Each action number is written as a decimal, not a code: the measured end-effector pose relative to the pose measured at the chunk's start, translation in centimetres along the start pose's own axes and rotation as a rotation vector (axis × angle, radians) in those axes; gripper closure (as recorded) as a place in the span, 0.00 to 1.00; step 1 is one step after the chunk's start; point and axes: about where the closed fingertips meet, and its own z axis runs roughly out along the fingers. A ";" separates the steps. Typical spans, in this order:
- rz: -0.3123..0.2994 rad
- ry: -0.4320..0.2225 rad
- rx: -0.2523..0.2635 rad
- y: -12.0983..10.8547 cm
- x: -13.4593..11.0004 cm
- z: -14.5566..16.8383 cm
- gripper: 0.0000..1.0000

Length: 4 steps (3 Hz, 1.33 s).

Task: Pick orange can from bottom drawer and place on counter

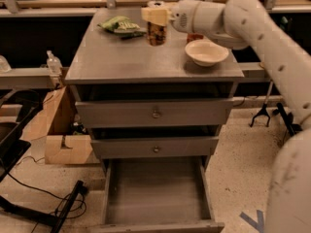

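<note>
I see my gripper (155, 20) closed on the top of the can (156, 35), held over the counter's (121, 62) back edge; its label is too blurred for me to read. A green bag (119, 25) lies left of it, a white bowl (206, 53) right. The drawer (155, 198) stands open below, floor bare.

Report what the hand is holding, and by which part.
The hand holds the orange can by its upper end, at the back of the counter.
</note>
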 end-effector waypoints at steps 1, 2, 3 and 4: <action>0.009 -0.052 0.028 -2.8 0.0 3.8 1.00; 0.035 -0.027 0.055 -4.5 2.4 7.3 1.00; 0.054 0.032 0.060 -4.5 5.2 10.2 1.00; 0.053 0.029 0.057 -4.4 5.1 10.2 0.82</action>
